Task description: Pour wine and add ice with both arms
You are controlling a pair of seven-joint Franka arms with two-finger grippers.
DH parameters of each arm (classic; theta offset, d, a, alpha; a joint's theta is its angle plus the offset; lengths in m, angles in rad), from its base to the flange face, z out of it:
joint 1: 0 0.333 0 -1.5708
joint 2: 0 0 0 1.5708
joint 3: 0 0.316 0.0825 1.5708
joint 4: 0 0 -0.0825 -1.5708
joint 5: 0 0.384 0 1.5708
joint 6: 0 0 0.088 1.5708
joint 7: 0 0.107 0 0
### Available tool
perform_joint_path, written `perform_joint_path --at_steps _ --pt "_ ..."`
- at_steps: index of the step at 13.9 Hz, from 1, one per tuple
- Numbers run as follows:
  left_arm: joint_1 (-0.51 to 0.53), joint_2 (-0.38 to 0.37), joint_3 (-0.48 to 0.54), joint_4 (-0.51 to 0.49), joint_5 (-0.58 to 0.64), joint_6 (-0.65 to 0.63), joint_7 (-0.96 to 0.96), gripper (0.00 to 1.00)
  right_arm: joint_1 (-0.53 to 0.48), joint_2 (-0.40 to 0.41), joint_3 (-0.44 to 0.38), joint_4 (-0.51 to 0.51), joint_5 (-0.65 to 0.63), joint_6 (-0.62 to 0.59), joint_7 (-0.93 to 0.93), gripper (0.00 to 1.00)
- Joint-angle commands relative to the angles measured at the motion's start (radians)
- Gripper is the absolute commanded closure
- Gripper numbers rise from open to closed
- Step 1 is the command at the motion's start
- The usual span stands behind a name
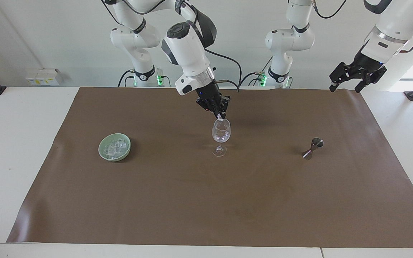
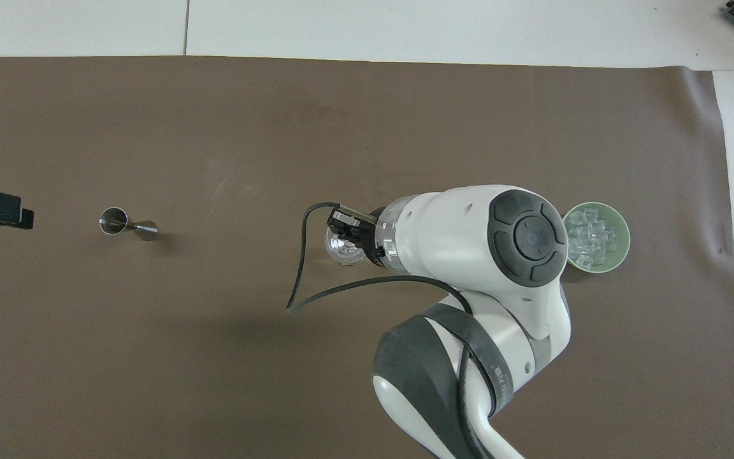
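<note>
My right gripper (image 1: 220, 116) hangs just above the rim of the wine glass (image 1: 221, 131), fingertips pinched together on a small whitish ice cube, I judge. On the facing view's clock, the glass mouth lies at six o'clock from the gripper, straight below, so a release should drop it in. The remaining ice (image 1: 115, 147) sits in the green bowl (image 1: 102, 144) at nine o'clock from the glass; the jigger (image 1: 312, 148) stands at three o'clock. My left gripper (image 1: 356, 76) waits, fingers apart, high over the brown mat.
</note>
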Motion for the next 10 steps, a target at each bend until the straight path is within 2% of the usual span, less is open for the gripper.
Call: perform_joint_path --at_steps 1,7,10 --pt "0.009 -0.028 -0.008 -0.027 0.019 -0.005 0.002 0.00 -0.006 0.002 0.008 -0.017 0.005 0.042 0.005 1.00" --pt "0.009 -0.028 -0.008 -0.027 0.019 -0.005 0.002 0.00 -0.001 0.014 0.008 -0.017 0.003 0.056 0.011 1.00" --pt "0.010 -0.028 -0.008 -0.027 0.019 -0.005 0.002 0.00 -0.001 0.013 0.008 -0.019 0.003 0.056 0.011 0.90"
